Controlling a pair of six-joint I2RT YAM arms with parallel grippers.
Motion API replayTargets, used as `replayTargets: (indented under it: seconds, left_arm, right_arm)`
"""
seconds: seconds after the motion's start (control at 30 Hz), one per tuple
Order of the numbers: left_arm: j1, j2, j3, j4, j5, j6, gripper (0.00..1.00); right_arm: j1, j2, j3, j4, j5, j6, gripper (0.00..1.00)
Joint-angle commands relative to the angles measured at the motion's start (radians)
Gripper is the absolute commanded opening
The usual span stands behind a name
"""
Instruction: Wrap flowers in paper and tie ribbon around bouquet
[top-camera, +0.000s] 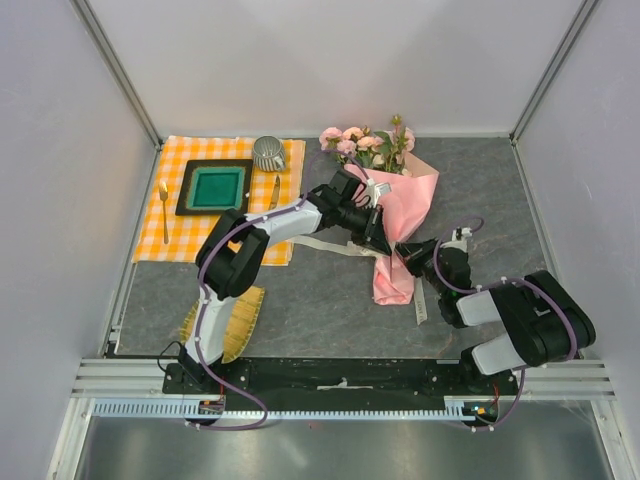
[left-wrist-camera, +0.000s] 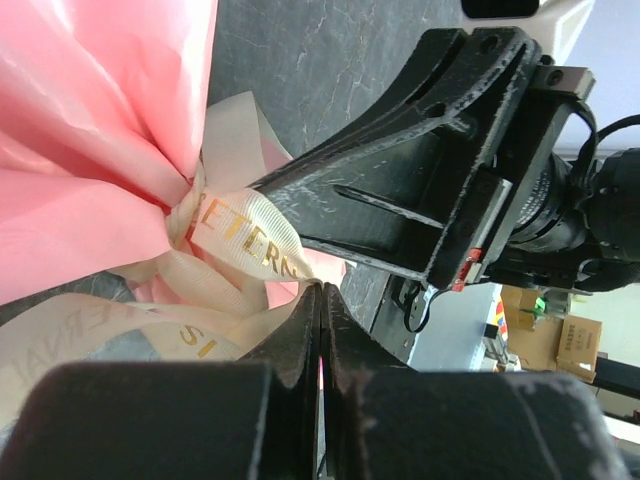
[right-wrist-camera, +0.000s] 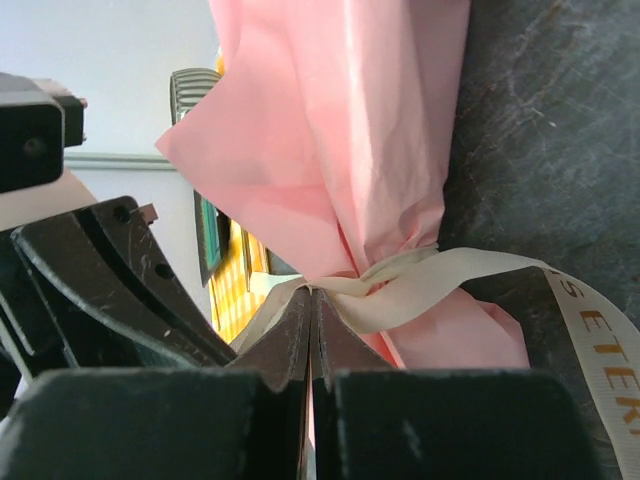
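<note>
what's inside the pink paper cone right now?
Pink flowers stick out of the paper at its wide end. Their stems are covered by the paper and cannot be seen.

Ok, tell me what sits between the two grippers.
The cinched neck of the bouquet, where the ribbon is knotted round the paper. Both wrist views show it; the left gripper and right gripper each pinch a ribbon strand beside it.

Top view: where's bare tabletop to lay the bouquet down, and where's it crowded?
Bare grey tabletop lies far right, between the pink paper bouquet and the right wall, and near centre, between the yellow-green bamboo mat and the bouquet's stem end. Crowded: the middle, where the left gripper and right gripper pinch the cream ribbon, and the orange-checked cloth far left.
</note>
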Motion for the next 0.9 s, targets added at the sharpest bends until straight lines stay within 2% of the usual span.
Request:
replayTargets:
  seconds: [0.0,0.23,0.43,0.63,0.73,0.77,0.87]
  left_arm:
    - [-0.022,-0.044,-0.012,0.063,0.005,-0.061,0.02]
    - [-0.028,-0.005,-0.009,0.024,-0.021,-0.050,0.02]
    - [-0.036,-0.016,-0.077,0.014,-0.093,-0.033,0.02]
    - [-0.036,-0.018,-0.084,0.013,-0.187,-0.004,0.02]
    - [-0.036,-0.011,-0.086,0.013,-0.208,-0.003,0.02]
    - [-0.036,-0.011,-0.087,0.014,-0.210,-0.003,0.02]
    - [-0.036,-0.014,-0.097,0.022,-0.210,-0.004,0.02]
  right_arm:
    - [0.009,0.059,-0.012,0.153,0.054,0.098,0.00]
    - [0.023,0.193,-0.024,0.330,0.045,0.212,0.00]
    - [0.031,0.199,-0.021,0.347,0.018,0.285,0.00]
    - [0.035,0.166,0.007,0.193,-0.018,0.317,0.01]
    - [0.034,0.101,-0.015,0.069,-0.008,0.279,0.09]
    - [0.034,0.084,-0.019,0.044,-0.013,0.263,0.18]
    - [0.034,-0.001,-0.033,-0.074,-0.021,0.201,0.25]
